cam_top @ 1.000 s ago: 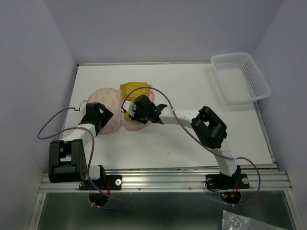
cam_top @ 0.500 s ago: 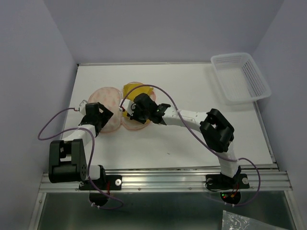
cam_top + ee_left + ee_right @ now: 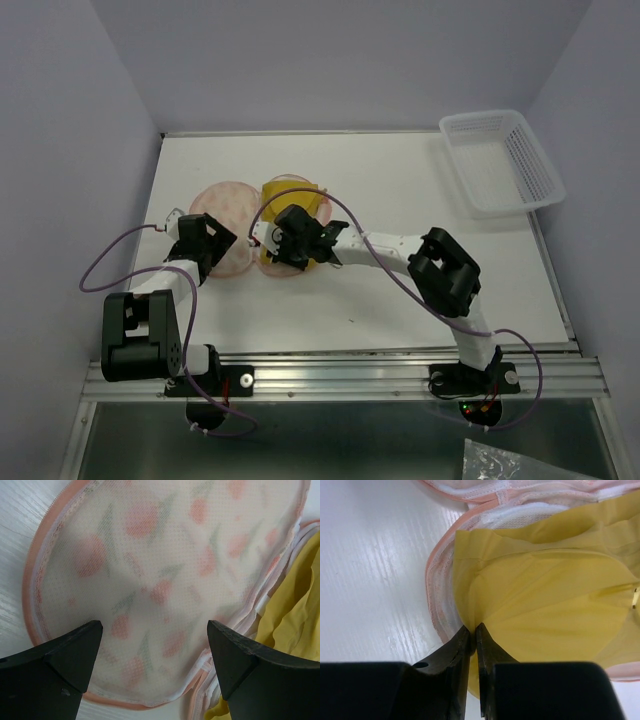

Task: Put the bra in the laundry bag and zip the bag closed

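Over laundry bag's (image 3: 165, 570) right half, mostly hidden, right gripper (image 3: 472, 631) pinches bra (image 3: 545, 610) edge; left gripper (image 3: 155, 630) spread above left half.

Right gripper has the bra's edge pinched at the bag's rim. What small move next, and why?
Probably nudge the right gripper a little inward, toward the middle of the laundry bag, before letting go. Its jaws are shut on the bra where the yellow edge meets the pink rim, so fabric there could catch the zip. The left gripper hangs open over the bag's other lobe.
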{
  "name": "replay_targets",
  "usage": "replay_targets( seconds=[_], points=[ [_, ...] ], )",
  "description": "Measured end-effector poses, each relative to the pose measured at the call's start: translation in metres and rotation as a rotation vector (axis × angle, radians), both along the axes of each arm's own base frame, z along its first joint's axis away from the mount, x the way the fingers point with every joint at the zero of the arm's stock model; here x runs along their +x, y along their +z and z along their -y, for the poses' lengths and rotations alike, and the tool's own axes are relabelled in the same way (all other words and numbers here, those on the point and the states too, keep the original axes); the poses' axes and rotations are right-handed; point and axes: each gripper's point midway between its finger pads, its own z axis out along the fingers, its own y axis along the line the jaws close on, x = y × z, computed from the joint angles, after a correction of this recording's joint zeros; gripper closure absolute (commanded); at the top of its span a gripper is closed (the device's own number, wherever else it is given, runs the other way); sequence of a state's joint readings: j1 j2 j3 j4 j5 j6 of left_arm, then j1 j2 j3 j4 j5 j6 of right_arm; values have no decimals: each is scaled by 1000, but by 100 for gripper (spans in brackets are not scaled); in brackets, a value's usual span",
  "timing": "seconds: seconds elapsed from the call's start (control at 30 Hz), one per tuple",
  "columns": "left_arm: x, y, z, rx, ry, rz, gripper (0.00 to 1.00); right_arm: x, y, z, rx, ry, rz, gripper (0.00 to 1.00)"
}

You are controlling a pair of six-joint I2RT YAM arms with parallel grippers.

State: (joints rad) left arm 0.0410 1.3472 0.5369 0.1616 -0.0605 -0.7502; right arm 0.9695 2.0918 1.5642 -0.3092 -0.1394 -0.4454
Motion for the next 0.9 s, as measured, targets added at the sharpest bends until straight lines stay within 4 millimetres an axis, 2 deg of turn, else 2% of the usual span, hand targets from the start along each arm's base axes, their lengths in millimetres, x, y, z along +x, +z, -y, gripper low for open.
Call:
replay_targets(
  seconds=[0.3,0.77,0.87,0.9],
  points=[
    [0,0,1,-3,-3,4,1,4,3,-15,32,-10,-20,85],
    [1,0,1,-4,-6,9,1,0,3,-17,44,-31,-51,83],
    [1,0,1,-4,-6,9,1,-1,2,-18,47,-37,-59,80],
    [1,0,1,-4,-6,9,1,-2,2,-18,47,-38,-61,75]
  ],
)
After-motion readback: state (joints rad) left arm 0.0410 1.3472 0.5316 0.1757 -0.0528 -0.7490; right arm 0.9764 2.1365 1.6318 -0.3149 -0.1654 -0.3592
